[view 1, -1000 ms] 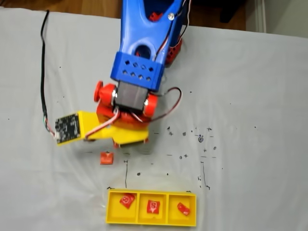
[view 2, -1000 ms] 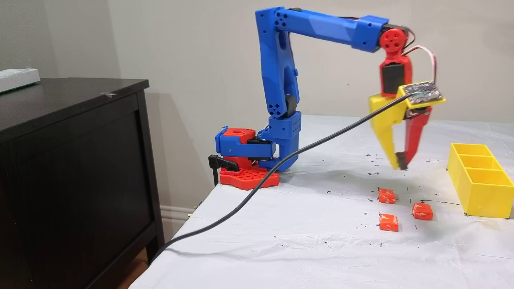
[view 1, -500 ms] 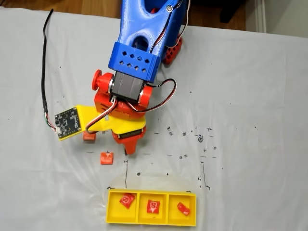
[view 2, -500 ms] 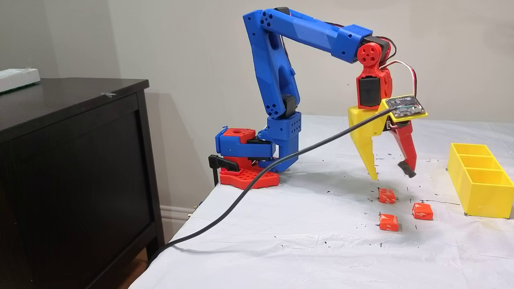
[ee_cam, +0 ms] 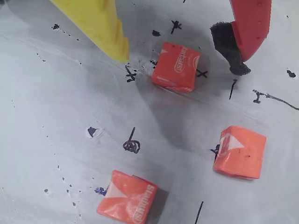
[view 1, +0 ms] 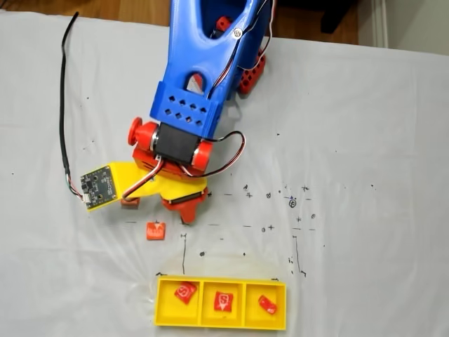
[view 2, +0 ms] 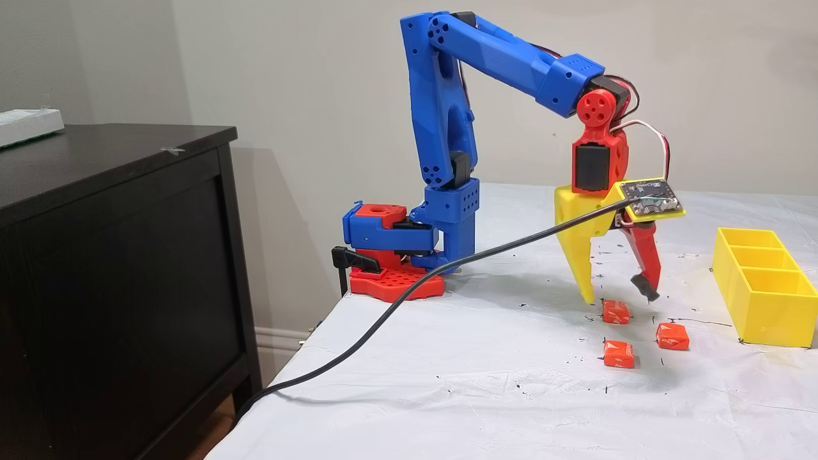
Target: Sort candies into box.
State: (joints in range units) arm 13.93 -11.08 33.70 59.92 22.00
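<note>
Directly below spread, empty pincer sat target candy, between yellow and red fingers, resting on worktop; box well beyond.

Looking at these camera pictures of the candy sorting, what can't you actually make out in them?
- In a fixed view from above, one loose candy peeks out from under the yellow bracket; the arm covers more of the cloth there.
- In a fixed view from the side, the box wall hides anything inside.
- In the wrist view, the open gripper is cut off by the top edge.
</note>
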